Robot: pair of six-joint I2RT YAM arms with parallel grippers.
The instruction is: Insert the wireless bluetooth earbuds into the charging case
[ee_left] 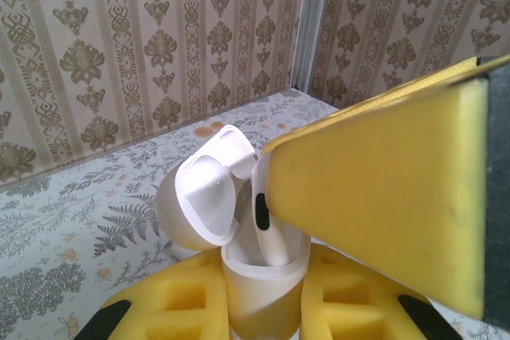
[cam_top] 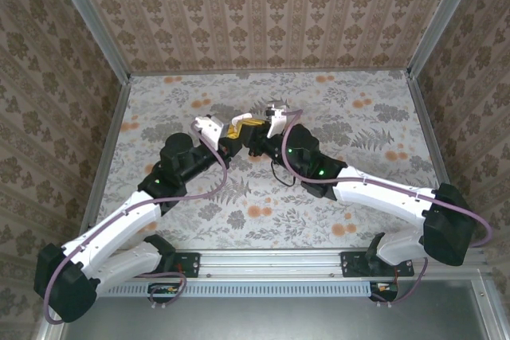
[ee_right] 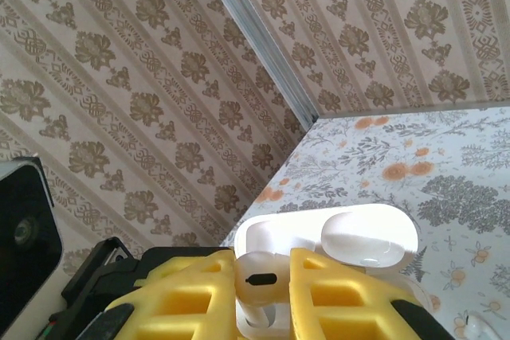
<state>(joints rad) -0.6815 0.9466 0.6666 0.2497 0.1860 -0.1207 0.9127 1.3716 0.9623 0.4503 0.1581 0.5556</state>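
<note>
Though tiny, glossy white earbud

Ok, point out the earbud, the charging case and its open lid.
earbud (ee_left: 269,238), left wrist view, on its white stem.
charging case (ee_left: 255,296), left wrist view, on its front wall.
lid (ee_left: 209,197), left wrist view, on its inner face.

Table: flat top, pale covering printed with grey fern leaves and orange blossoms. Same print on table in left wrist view and right wrist view. Metal rail runs along near edge; left arm base and right arm base fixed to it. Far and side edges meet patterned walls. Tiny white glossy bit lies on covering, partly cut by frame edge; exact shape not determinable.
</note>
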